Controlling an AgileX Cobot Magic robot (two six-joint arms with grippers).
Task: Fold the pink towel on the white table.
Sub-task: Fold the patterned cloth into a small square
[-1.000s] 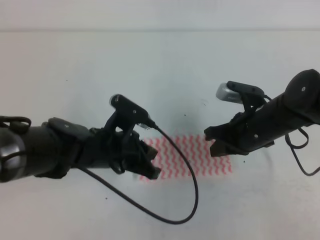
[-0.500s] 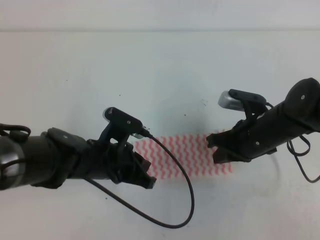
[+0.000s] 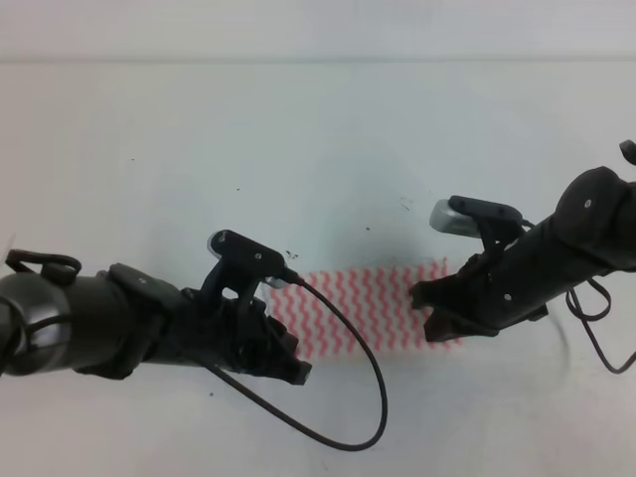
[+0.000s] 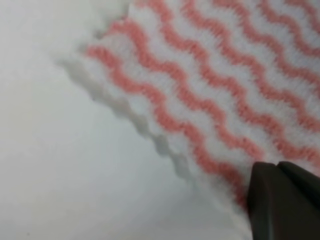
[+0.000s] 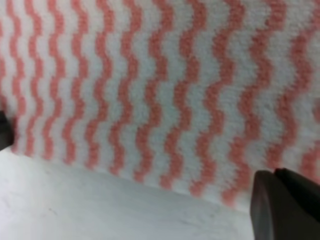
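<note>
While both arms are leaning in from opposite sides, the pink towel [image 3: 373,310] is lying flat on the white bench [image 3: 298,149], its long axis running from one arm toward the other across the exterior high view. It is sitting in a single strip, so by my judgement the fold is not yet made.

The left tool [image 3: 288,363] is hovering over the towel's left short end, at the corner nearer the camera; the left wrist view is showing that scalloped edge [image 4: 150,130] running diagonally past one dark fingertip [image 4: 285,200]. The right tool [image 3: 429,316] is sitting over the towel's right short end, and its wrist view is showing the stripes filling the frame, with the towel's edge meeting bare bench just beside a dark fingertip [image 5: 282,202].

Each arm is therefore nearest its own end of the towel, neither one needing to cross the middle. Whether either tool is spread, closed or pinching cloth I cannot tell (only one finger of each is showing in the wrist views, and the overhead view is hiding the tips behind the arm bodies).

Judging from this layout, the coming move is depending on each tool catching its near corner so that the edge can be carried across the towel's short axis.
</note>
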